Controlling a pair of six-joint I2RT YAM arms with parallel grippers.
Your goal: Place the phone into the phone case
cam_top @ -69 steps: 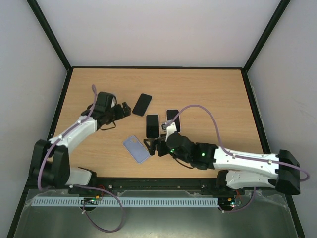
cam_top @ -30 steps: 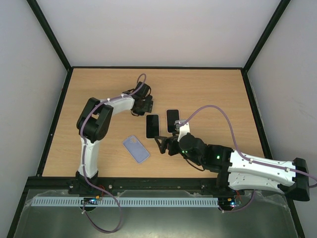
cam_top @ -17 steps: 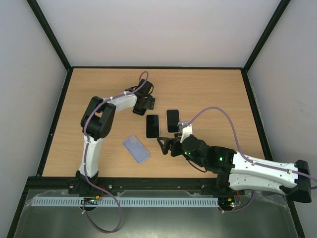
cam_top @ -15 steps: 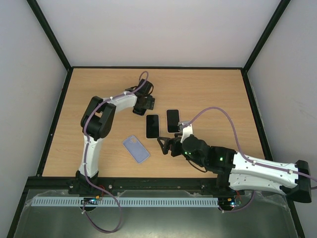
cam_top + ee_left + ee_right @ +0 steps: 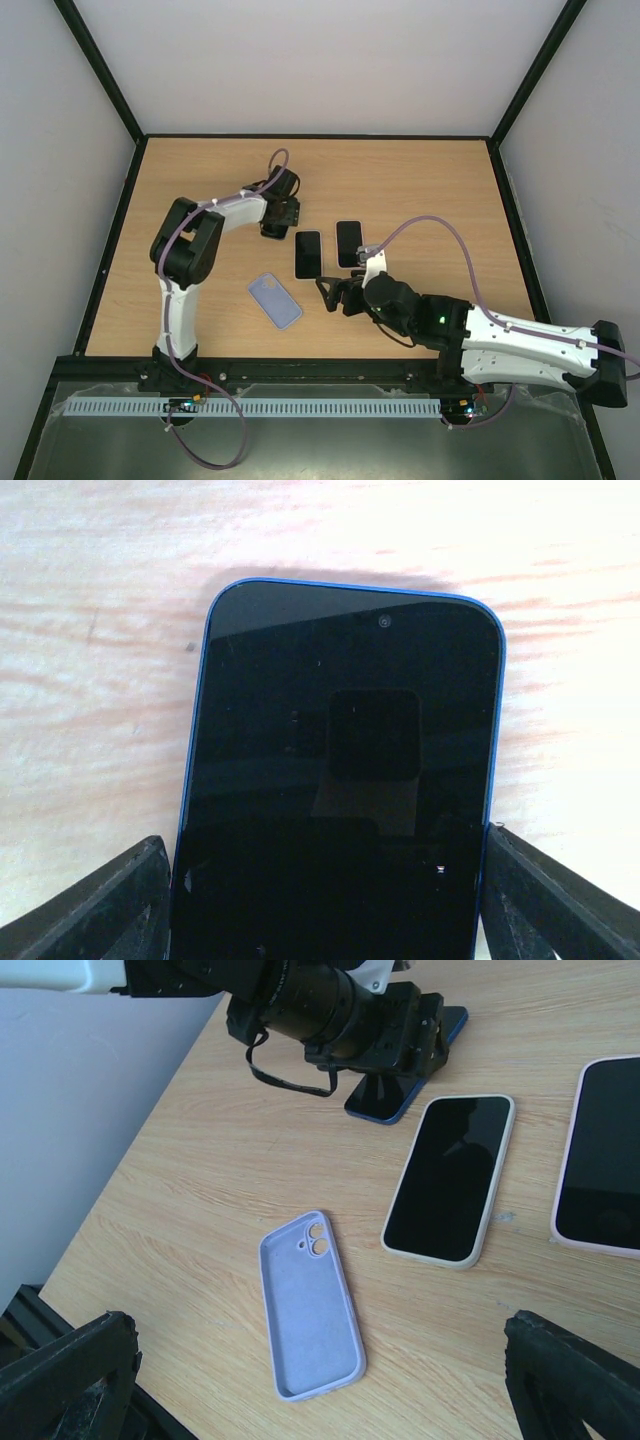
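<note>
A light wooden table (image 5: 420,180) with visible grain sits inside a small enclosure. Plain white walls (image 5: 320,60) rise on three sides, edged by black frame bars (image 5: 100,75). Soft, even light. Along the near edge, a white slotted strip (image 5: 300,408) runs above a grey metal surface (image 5: 320,452).

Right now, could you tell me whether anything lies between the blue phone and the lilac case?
Nothing visible does: bare table runs from the blue phone to the lilac case. The white-rimmed phone lies beside that path.
</note>
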